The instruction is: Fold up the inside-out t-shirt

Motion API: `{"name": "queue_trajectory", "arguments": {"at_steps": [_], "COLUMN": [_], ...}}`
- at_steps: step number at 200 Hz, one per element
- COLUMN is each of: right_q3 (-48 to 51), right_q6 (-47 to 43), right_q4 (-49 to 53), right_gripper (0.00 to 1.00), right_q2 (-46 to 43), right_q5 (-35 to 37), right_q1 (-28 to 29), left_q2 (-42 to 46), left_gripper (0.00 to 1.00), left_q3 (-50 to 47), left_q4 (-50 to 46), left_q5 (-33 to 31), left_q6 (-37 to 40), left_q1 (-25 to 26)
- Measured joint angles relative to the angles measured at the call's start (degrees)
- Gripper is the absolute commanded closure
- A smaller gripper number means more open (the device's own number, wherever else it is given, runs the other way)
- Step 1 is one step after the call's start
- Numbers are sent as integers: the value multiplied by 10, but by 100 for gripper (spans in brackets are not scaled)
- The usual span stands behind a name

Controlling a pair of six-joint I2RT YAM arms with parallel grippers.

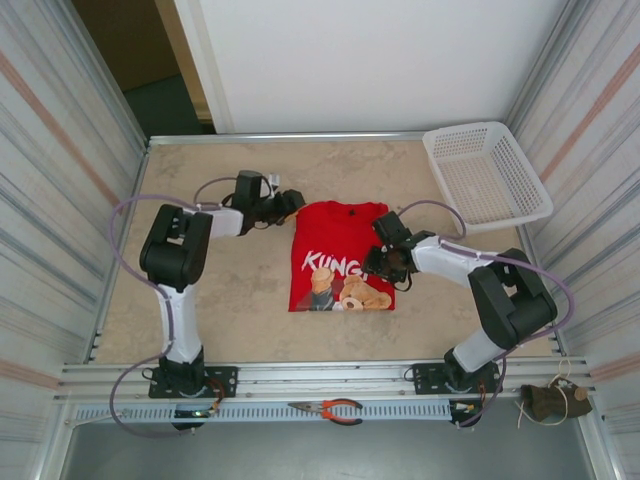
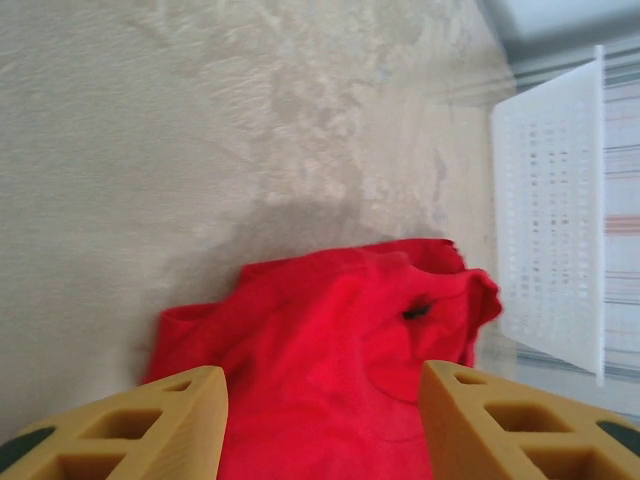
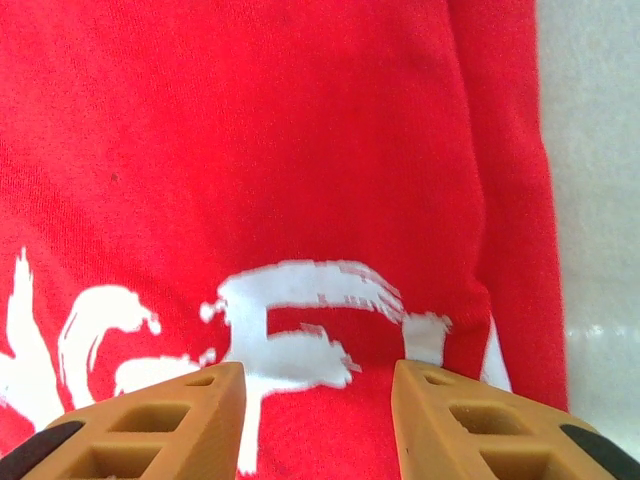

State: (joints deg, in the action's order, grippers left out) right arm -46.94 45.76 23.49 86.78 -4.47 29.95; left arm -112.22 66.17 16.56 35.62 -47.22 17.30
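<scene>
My right gripper (image 3: 318, 375) is spread directly above the inside-out t-shirt (image 3: 300, 140) and its white lettering (image 3: 290, 300); left gripper (image 2: 322, 388) spread, red cloth just ahead. I'd pinch matching edges evenly.

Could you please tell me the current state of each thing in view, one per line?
t-shirt: folded into a rough rectangle, lying on the table, bear graphic facing up.
left hand: open, holding nothing, at the shirt's far left corner.
right hand: open, holding nothing, over the white lettering.
basket: upright, empty.
pliers: lying flat, unheld.
</scene>
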Motion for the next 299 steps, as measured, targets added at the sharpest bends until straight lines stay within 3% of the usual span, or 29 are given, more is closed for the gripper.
{"name": "queue_trajectory", "arguments": {"at_steps": [27, 58, 83, 112, 147, 194, 206, 235, 249, 277, 299], "right_q3": [-13, 6, 60, 133, 188, 228, 225, 148, 78, -54, -127], "right_q6": [-2, 4, 19, 34, 59, 92, 89, 42, 12, -55, -96], "right_q4": [25, 15, -9, -45, -100, -77, -46, 15, 22, 9, 4], "right_gripper": [57, 58, 58, 59, 59, 57, 56, 54, 41, 30, 27], "right_q2": [-63, -111, -124, -123, -148, -226, -252, -257, -212, -69, 42], "right_q5": [-9, -33, -49, -68, -74, -68, -67, -73, -77, -85, -93], "right_q1": [-1, 2, 13, 16, 35, 77, 57, -64, -115, -148, -153], "left_q2": [136, 272, 270, 231, 245, 352, 407, 515, 516, 416, 288], "left_gripper": [45, 45, 45, 45, 45, 44, 33, 28, 27, 24, 22], "left_q3": [-41, -157, -266, -367, -437, -527, -528, -437, -377, -282, -207], "left_q4": [-18, 17, 59, 88, 179, 182, 122, -43, -67, -77, -108], "left_q5": [4, -5, -23, -54, -82, -124, -133, -160, -150, -101, -61], "left_q6": [5, -1, -22, -41, -64, -103, -104, -47, -19, 35, 84], "left_q1": [31, 123, 169, 184, 196, 243, 245, 199, 137, 12, -28]}}
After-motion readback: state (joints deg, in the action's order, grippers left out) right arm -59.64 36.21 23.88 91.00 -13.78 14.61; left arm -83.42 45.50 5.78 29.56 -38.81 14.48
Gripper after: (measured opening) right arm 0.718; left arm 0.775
